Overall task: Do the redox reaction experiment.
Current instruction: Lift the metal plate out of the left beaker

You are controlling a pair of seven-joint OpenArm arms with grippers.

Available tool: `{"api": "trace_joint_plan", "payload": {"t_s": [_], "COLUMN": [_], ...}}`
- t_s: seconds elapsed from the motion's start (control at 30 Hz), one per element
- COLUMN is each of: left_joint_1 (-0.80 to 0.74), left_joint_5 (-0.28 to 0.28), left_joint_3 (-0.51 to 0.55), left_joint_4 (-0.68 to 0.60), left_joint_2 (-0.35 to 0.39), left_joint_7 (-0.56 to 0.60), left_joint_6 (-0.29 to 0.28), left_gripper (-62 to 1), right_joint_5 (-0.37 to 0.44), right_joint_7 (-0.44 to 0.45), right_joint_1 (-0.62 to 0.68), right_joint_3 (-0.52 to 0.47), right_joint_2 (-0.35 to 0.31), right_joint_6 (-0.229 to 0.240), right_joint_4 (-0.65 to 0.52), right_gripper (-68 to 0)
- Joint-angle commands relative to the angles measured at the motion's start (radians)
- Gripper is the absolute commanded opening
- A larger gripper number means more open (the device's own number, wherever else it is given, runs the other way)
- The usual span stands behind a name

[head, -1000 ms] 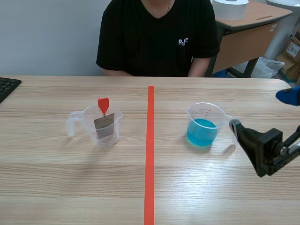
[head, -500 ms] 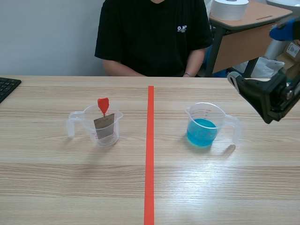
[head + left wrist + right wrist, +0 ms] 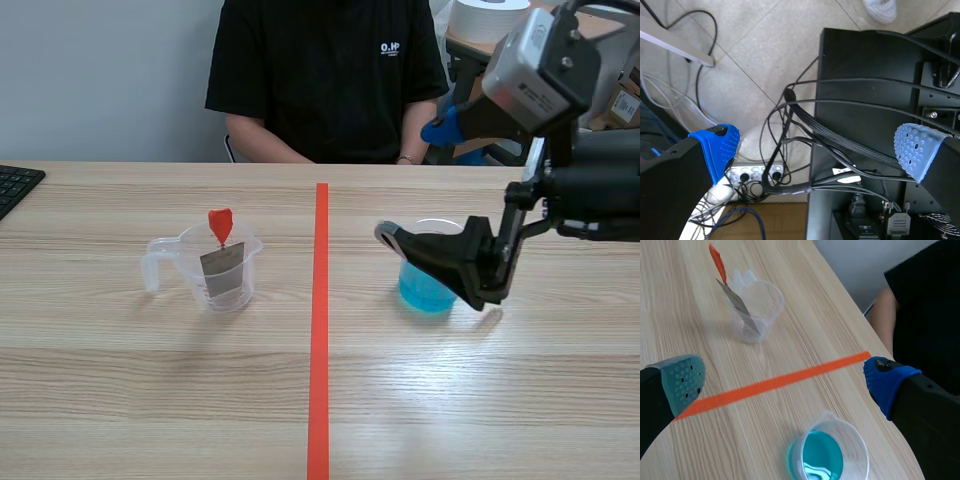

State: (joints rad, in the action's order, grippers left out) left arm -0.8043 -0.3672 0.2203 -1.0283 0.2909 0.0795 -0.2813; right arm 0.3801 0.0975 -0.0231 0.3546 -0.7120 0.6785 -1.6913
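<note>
blue-liquid cup [image 3: 420, 292] upright | plate cup [image 3: 222, 272] red-clipped | right hand [image 3: 785, 381] spread | left hand [image 3: 817, 150] spread

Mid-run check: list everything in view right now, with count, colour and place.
table: 1, light wood, under everything.
measuring cup: 1, clear, left of the tape line.
metal plate: 1, grey, standing in that cup.
clip: 1, red, on the plate's top.
second cup: 1, clear, right of the line.
liquid: blue, in the second cup.
keyboard: 1, black, at the table's left edge.
paper roll: 1, white, on a desk behind.
cables: several, black, on the floor.
power strip: 1, white, among the cables.
person: 1, black shirt, seated across the table.
left gripper: open, over the floor.
right gripper: open, raised above the second cup.
</note>
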Motion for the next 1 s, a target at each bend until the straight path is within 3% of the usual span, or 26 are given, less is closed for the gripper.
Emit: {"api": "trace_joint_plan", "payload": {"t_s": [0.0, 0.07, 0.2, 0.4, 0.67, 0.97], "left_joint_1": [0.003, 0.013, 0.022, 0.024, 0.024, 0.024], "left_joint_5": [-0.005, -0.005, 0.0, 0.024, 0.024, 0.024], "left_joint_3": [-0.005, -0.017, -0.033, -0.043, -0.043, -0.043], "left_joint_4": [-0.004, 0.007, 0.02, 0.027, 0.027, 0.027], "left_joint_2": [0.003, 0.003, 0.003, 0.0, 0.0, 0.0], "left_joint_7": [0.006, 0.007, 0.007, 0.007, 0.007, 0.007], "left_joint_6": [-0.001, -0.001, -0.001, -0.001, -0.001, -0.001], "left_gripper": [1.4, 1.4, 1.4, 1.4, 1.4, 1.4], "right_joint_5": [0.004, -0.005, -0.103, -0.269, -0.399, -0.45], "right_joint_7": [0.036, 0.069, 0.129, 0.222, 0.293, 0.309], "right_joint_1": [-0.032, -0.063, -0.122, -0.217, -0.342, -0.459], "right_joint_3": [-0.005, 0.022, 0.079, 0.175, 0.293, 0.393], "right_joint_2": [0.03, 0.064, 0.132, 0.23, 0.349, 0.452], "right_joint_6": [0.006, 0.025, 0.056, 0.057, 0.056, 0.055], "right_joint_4": [0.023, 0.068, 0.141, 0.246, 0.375, 0.496], "right_gripper": [0.4, 0.4, 0.4, 0.4, 0.4, 0.4]}}
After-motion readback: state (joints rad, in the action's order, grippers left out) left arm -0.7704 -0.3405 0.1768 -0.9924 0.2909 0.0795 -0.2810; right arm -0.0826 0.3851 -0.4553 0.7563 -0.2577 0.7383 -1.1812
